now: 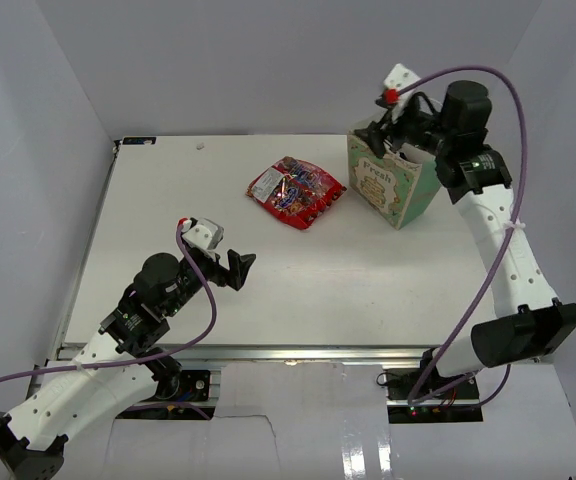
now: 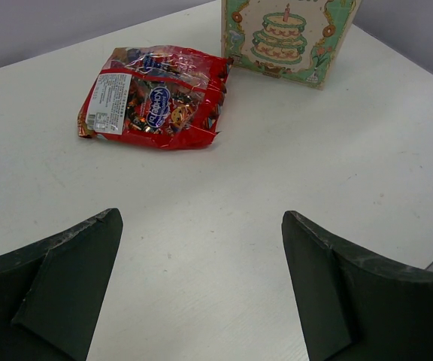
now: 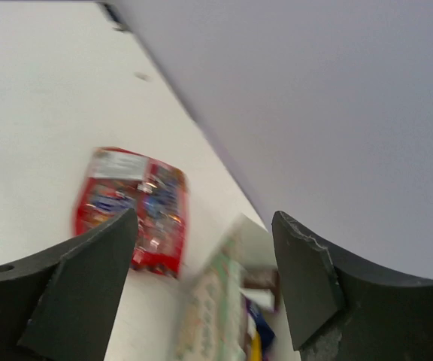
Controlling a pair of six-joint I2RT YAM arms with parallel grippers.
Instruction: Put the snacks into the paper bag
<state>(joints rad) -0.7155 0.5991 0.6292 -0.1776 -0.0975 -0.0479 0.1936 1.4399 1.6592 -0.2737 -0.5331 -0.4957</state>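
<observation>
So here's where we're at: the red candy bag point(image 1: 296, 192) is the one snack we can see lying out on the counter point(image 1: 158, 200). It's flat, with its white label facing up, just left of the paper bag point(image 1: 393, 185) but not touching it. The paper bag stands upright toward the far right, mouth open at the top, which makes sense since everything has to drop in from above.

Our right tool point(image 1: 378, 138) hovers at that mouth with its fingers spread wide and nothing between them. The right wrist view is blurry, but we think we can make out blue and yellow wrappers point(image 3: 255, 335) down inside, so the smaller stuff is probably in.

Our left tool point(image 2: 201, 218) is wide open and empty too, well above the near part of the counter. It's aimed straight at the red candy bag but well short of it. Our guess is it's idle and the right tool will make that pickup. Crinkly plastic like that likely wants a pinch along an edge.
</observation>
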